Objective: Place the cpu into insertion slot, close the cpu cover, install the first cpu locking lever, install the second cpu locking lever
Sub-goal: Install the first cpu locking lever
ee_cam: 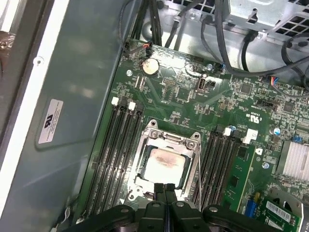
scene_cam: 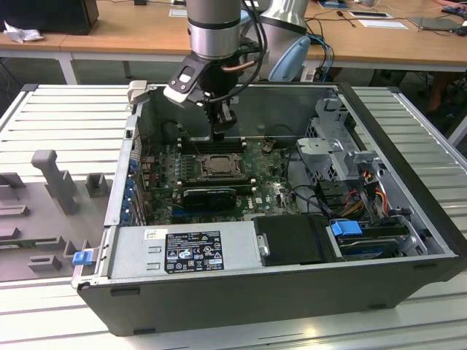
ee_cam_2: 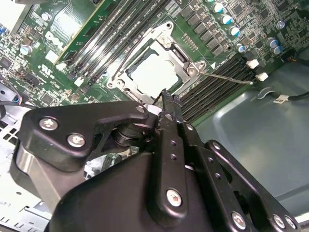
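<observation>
While closed, the pincer seemingly touches the cpu cover.

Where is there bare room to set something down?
Bare: the ribbed pale metal table at the exterior view's right of the black computer case, and the plain grey case panel beside the black memory slots. Crowded: the green motherboard under the black gripper, and the cabled grey drive bay.

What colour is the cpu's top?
The cpu is pale silvery grey, best seen in the first wrist view.
</observation>
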`<state>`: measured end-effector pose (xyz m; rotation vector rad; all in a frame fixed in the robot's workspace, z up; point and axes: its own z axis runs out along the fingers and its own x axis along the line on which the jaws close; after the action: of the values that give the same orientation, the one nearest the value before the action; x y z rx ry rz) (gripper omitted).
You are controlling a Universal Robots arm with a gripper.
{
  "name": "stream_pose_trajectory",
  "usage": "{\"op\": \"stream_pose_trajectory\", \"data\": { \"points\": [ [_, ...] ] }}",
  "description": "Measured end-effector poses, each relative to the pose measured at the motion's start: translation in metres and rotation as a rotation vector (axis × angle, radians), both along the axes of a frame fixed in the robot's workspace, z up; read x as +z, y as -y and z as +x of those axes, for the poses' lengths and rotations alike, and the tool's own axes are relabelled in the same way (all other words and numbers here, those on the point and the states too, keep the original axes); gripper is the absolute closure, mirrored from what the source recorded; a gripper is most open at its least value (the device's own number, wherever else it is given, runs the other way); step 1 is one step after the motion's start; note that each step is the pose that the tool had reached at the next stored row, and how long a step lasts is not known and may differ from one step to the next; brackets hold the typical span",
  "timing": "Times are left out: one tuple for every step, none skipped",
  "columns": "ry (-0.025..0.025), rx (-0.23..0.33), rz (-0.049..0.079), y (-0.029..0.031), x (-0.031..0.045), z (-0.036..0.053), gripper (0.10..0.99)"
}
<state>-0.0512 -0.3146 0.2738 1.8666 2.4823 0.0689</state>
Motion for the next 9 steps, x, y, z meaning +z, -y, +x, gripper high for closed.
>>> {"op": "stream_pose_trajectory", "data": {
  "points": [
    [0.0000, 0.008, 0.000, 0.0000, 0.0000, 0.0000, 0.980],
    [0.0000, 0.017, 0.000, 0.0000, 0.0000, 0.0000, 0.980],
    [0.0000, 0.027, 0.000, 0.0000, 0.0000, 0.0000, 0.980],
    [0.0000, 0.035, 0.000, 0.0000, 0.0000, 0.0000, 0.980],
    [0.0000, 0.043, 0.000, 0.0000, 0.0000, 0.0000, 0.980],
    [0.0000, 0.047, 0.000, 0.0000, 0.0000, 0.0000, 0.980],
    [0.0000, 0.051, 0.000, 0.0000, 0.0000, 0.0001, 0.980],
    [0.0000, 0.056, 0.000, 0.0000, 0.0000, 0.0000, 0.980],
    [0.0000, 0.060, 0.000, 0.0000, 0.0000, 0.0000, 0.980]
  ]
}}
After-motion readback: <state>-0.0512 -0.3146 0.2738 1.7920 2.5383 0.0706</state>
